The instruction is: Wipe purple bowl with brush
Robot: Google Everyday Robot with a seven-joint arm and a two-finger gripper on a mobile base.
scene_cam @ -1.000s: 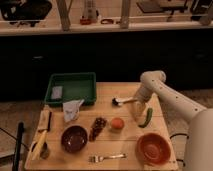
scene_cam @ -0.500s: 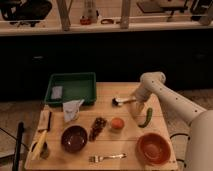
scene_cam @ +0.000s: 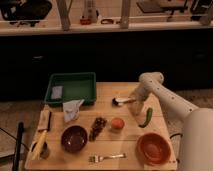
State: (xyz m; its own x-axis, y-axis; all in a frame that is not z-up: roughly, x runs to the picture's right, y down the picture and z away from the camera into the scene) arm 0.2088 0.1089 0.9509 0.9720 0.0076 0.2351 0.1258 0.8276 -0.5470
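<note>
We see the purple bowl [scene_cam: 74,138] hemmed in on the bench [scene_cam: 126,143]: a dark cluster [scene_cam: 98,127] just to its right, a crumpled cloth [scene_cam: 72,110] behind it, a fork [scene_cam: 107,157] to its front right. Well behind and right of the bowl, the pincer [scene_cam: 134,103] hangs at the brush [scene_cam: 120,101]; bare wood lies between cloth and brush.

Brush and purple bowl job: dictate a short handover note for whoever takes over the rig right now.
Gripper: low over the back right of the table, at the brown handle end of the brush.
Brush: at table level, dark head pointing left, well away from the bowl.
Purple bowl: upright at the front left, nothing in it. Don't mix it up with the larger orange bowl at the front right.
Done: the arm has reached the brush.
Left: lift the brush, carry it to the purple bowl, then wipe the bowl.
</note>
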